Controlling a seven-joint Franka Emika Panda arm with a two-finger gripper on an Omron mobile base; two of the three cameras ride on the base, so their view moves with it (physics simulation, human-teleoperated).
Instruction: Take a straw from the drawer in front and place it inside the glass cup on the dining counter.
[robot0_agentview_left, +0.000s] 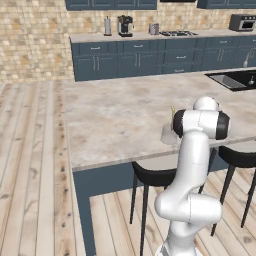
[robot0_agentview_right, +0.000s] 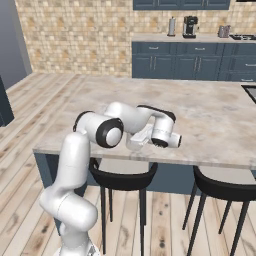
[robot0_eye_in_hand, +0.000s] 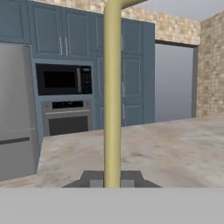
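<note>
The long dining counter, with its beige marbled stone top over a dark blue-grey base, spans the middle of both base views; two black bar stools stand at its near edge. The white arm is folded over that near edge, its hand level with the top and hiding most of what lies under it. The small clear glass cup stands on the counter top near the front edge, just beside the arm's upper joint in the left base view. In the right base view the cup shows as a pale see-through shape under the hand.

In the hand view the two-finger gripper is clenched on the thin pale yellow-green straw, the two dark fingertips pressing its lower end from either side. The straw runs straight up from the jaws. In the left base view its tip shows just above the cup.
</note>
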